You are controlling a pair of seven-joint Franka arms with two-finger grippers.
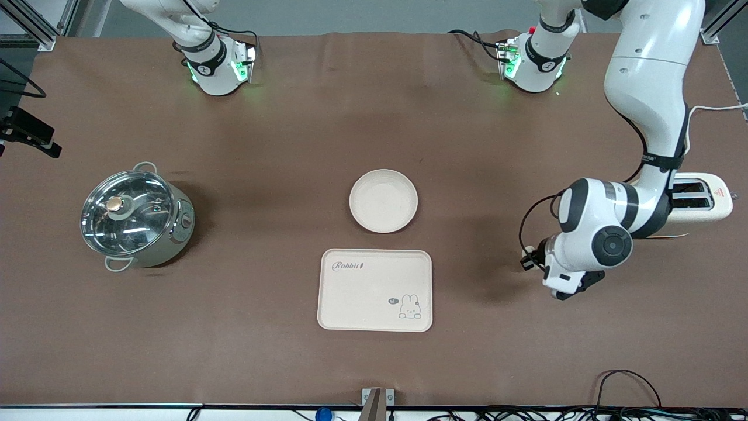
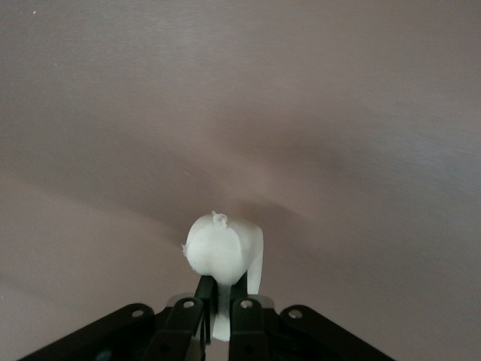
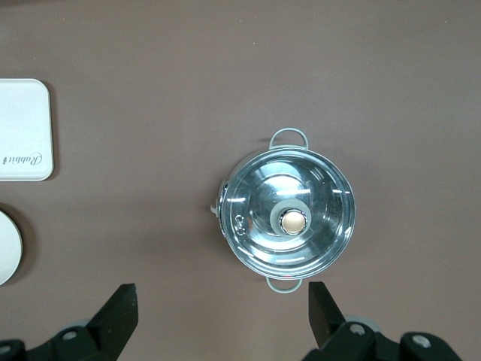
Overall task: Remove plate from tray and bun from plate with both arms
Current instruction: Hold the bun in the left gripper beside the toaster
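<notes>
The round cream plate [image 1: 383, 200] lies bare on the brown table, just farther from the front camera than the Rabbit tray [image 1: 374, 289], which is also bare. In the left wrist view my left gripper [image 2: 223, 284] is shut on the small white bun [image 2: 222, 248] and holds it above bare table. The left arm [image 1: 596, 242] hangs low toward its own end of the table, beside the tray; the bun is hidden there. My right gripper [image 3: 220, 304] is open and empty, high over the table beside the pot, at the left edge of the front view.
A steel pot with a glass lid [image 1: 135, 216] stands toward the right arm's end and shows in the right wrist view [image 3: 289, 222]. A white toaster [image 1: 701, 202] stands next to the left arm. Cables run along the table's front edge.
</notes>
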